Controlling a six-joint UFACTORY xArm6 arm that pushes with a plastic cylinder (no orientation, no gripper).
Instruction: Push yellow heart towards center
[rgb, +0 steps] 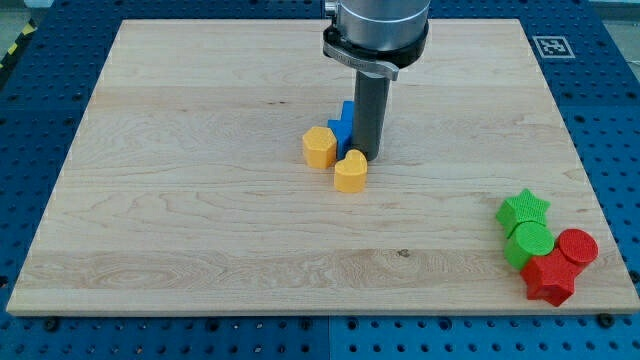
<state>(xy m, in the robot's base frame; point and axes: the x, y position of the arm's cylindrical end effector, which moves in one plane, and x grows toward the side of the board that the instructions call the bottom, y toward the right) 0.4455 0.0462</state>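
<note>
Red star (549, 280) cluster sits nearest at view's bottom right; yellow heart (350, 171) already near tabletop (200, 220) center, my tip (369, 157) touching its upper right, no claw fitted, so nudge lightly.

From here, the pale wooden board (200, 200) looks smooth and matt with fine grain. On it, the yellow heart-shaped plastic block (350, 172) seems matt, beside my dark, dull rod's tip (370, 157); the metal collar (375, 35) above gleams.

blue perforated bench (60, 25) around board
</note>
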